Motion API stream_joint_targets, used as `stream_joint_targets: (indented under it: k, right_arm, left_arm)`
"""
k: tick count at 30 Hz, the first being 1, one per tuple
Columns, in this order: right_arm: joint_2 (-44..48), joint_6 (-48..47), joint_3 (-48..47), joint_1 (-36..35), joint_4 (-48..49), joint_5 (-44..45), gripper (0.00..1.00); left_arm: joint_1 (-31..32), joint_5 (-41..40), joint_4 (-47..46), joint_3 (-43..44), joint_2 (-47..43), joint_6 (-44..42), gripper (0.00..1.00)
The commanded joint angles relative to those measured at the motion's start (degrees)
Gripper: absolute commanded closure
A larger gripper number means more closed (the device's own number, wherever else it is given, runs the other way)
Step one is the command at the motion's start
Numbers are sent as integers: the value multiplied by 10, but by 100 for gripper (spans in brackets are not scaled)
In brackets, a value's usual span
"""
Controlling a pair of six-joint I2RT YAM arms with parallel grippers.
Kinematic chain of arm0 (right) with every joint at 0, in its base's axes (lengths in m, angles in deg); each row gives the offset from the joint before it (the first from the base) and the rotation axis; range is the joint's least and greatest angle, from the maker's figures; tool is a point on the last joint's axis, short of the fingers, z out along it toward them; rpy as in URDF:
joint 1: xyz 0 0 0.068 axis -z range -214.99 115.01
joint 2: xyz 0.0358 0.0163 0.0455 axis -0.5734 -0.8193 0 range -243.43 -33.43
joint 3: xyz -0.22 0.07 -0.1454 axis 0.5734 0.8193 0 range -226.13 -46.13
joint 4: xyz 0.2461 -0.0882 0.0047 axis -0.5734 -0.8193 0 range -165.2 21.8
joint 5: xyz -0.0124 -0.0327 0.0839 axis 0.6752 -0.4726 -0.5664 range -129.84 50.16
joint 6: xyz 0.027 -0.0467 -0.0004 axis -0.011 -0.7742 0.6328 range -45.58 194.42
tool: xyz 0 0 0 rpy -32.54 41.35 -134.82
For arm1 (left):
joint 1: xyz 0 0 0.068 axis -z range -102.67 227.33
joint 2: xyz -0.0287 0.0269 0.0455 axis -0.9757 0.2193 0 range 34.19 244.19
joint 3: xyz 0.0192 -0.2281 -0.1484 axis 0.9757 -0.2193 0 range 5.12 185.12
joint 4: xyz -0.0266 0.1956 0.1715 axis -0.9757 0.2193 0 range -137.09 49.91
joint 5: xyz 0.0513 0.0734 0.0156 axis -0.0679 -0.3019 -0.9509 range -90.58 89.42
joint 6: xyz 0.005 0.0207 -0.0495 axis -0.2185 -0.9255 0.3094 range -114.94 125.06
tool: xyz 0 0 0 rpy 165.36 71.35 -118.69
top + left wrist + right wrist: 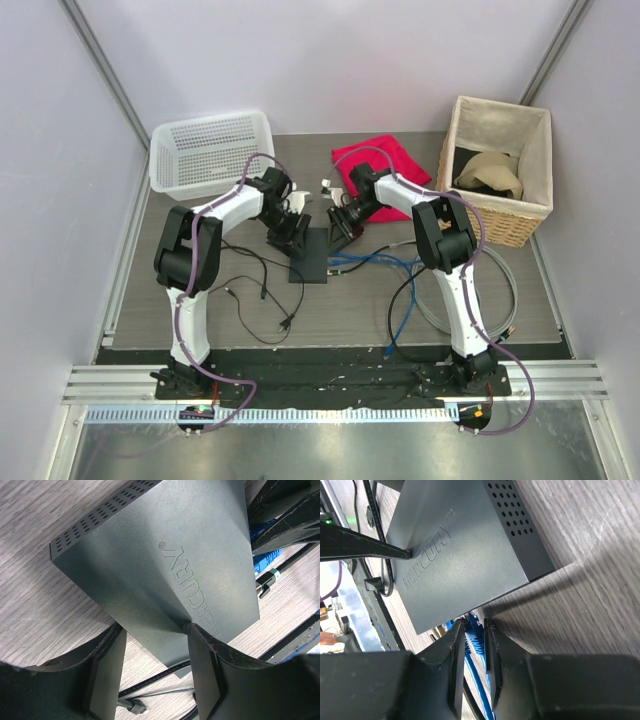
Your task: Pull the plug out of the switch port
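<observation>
The switch (310,256) is a flat black box lying mid-table, and "MERCURY" is printed on its top (165,565). Blue cables (372,262) run into its right edge. In the right wrist view, my right gripper (474,623) is shut on a blue plug (475,640) at the switch's (460,550) port edge, one pad on each side. My left gripper (154,627) is open at the switch's near corner. One of its fingertips (189,628) presses on the top, and the other finger (107,650) hangs beside the edge. The port itself is hidden.
A white mesh basket (210,150) stands at the back left and a wicker basket (500,170) at the back right. A red cloth (385,160) lies behind the switch. Loose black cable (255,290) and a grey cable loop (470,300) lie in front. A loose plug (135,707) lies under my left gripper.
</observation>
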Motion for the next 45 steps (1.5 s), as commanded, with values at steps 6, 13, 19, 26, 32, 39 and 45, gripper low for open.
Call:
stream_joint_targets:
  k: [6, 13, 19, 26, 32, 39, 45]
  right_arm:
    - [-20, -37, 40, -39, 10, 138, 85]
    - [-36, -59, -1, -39, -29, 157, 96]
    - [-27, -61, 19, -38, -27, 147, 99]
    - [-32, -75, 34, -36, -52, 159, 99]
    - [-62, -76, -58, -27, -44, 166, 99]
    - [-18, -99, 30, -28, -49, 141, 99]
    - [-48, -104, -32, -4, -65, 151, 99]
  left_arm:
    - [7, -45, 6, -10, 18, -21, 44]
    - [7, -49, 10, -2, 25, -22, 44]
    - [10, -52, 9, -2, 26, -26, 44]
    - [11, -51, 8, -3, 26, -26, 44]
    - [11, -52, 10, -3, 27, -28, 44]
    - [11, -54, 10, -5, 24, -30, 44]
    - [11, -51, 11, 1, 30, -27, 44]
